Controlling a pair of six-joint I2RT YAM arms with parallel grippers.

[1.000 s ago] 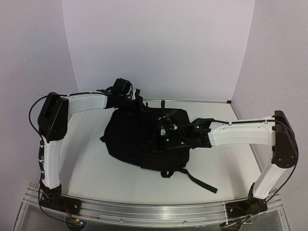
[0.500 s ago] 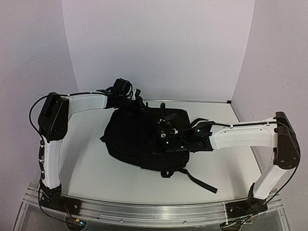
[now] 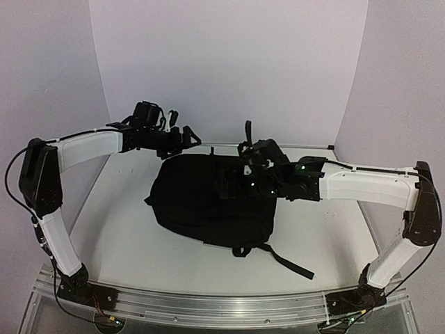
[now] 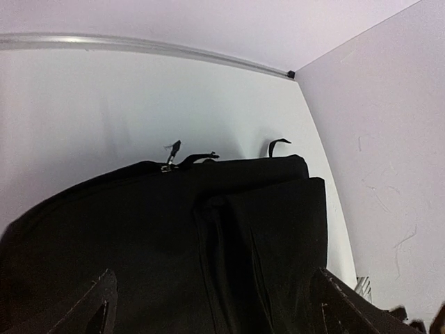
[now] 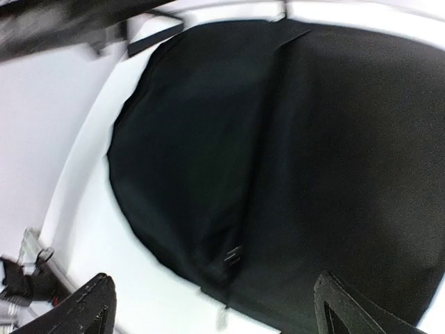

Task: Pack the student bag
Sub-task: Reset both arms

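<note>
Student bag [image 3: 208, 205] lies flat mid-desk [image 3: 125, 236] with left claw [image 3: 179, 136] and right claw [image 3: 252, 149] both spread apart and empty above it, so a regrip may slip on soft fabric or snag the loose strap [image 3: 288, 261].

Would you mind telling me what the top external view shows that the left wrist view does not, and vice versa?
Only the top external view shows the left arm, the right arm and a loose shoulder strap trailing toward the near edge. Only the left wrist view makes out a small zip pull sticking up from the fabric. Both show the black student bag lying on the white table.
</note>
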